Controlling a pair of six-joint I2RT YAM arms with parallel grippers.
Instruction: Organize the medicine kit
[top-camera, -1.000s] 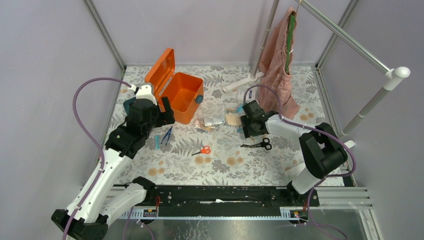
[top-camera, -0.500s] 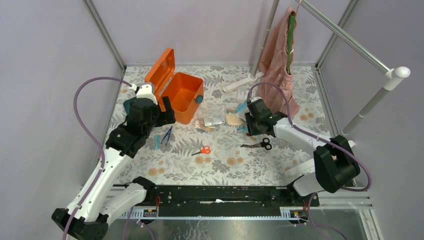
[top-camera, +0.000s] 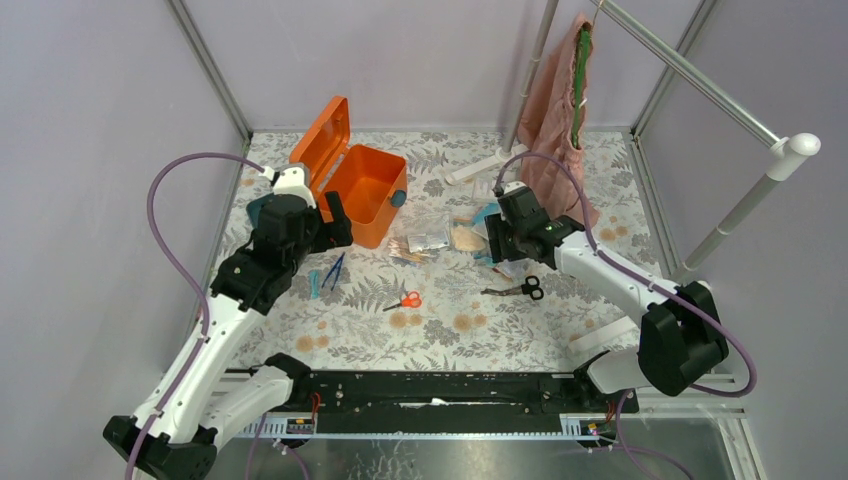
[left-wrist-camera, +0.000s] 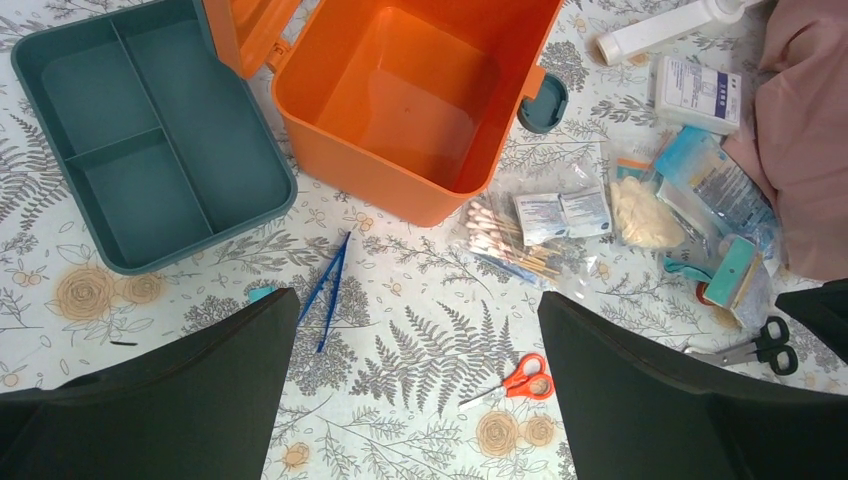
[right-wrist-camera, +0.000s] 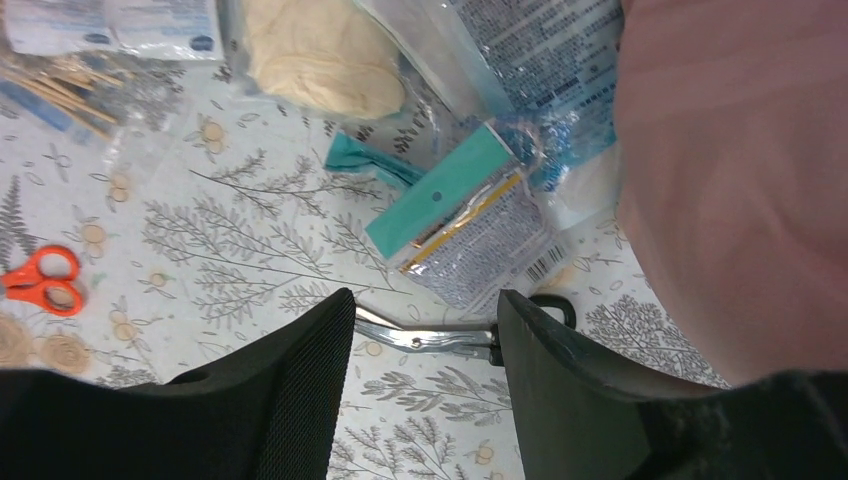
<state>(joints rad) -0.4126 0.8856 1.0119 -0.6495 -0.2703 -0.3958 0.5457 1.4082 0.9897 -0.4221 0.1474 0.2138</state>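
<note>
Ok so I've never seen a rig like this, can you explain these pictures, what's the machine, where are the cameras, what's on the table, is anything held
These are two robot arms bolted side by side to a table, each ending in a two-finger gripper. One picture looks down from above and behind; the other two come from wrist cameras, so the dark shapes at the bottom are that arm's own fingers. On the table lie an open, empty orange medicine kit, its teal insert tray beside it, blue tweezers, orange scissors, black-handled scissors, cotton swabs and sealed packets. The left gripper and right gripper are both open, holding nothing.
</note>
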